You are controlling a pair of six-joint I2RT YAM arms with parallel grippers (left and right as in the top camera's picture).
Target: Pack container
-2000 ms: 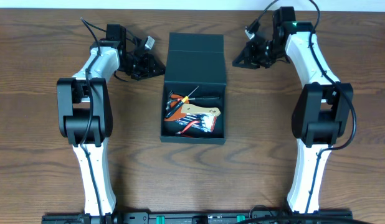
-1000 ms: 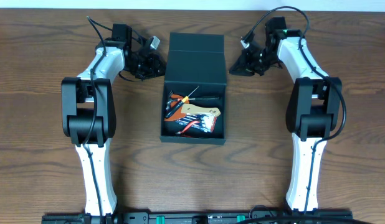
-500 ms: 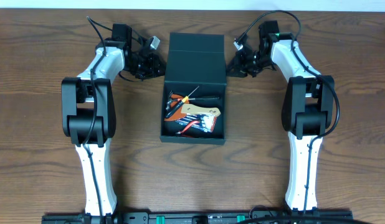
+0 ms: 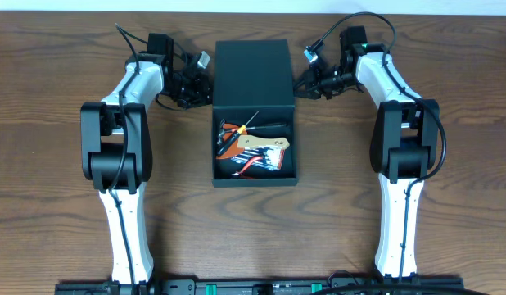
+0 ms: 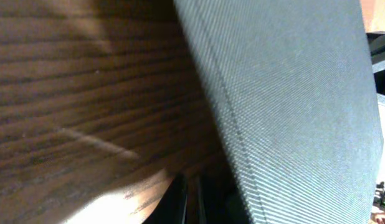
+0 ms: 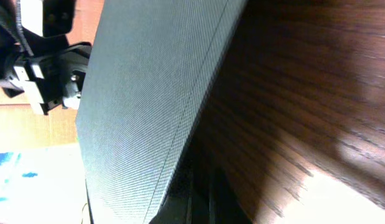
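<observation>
On the wooden counter [image 4: 56, 164], the container [image 4: 253, 74] is lying upper centre between the left fingers [image 4: 202, 88] and right fingers [image 4: 304, 85], equally near, though whether they are gripping I cannot tell.

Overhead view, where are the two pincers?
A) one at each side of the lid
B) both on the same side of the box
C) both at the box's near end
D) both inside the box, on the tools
A: the left pincer is at the left edge of the lid and the right pincer is at its right edge, both clear of the tools.
</observation>
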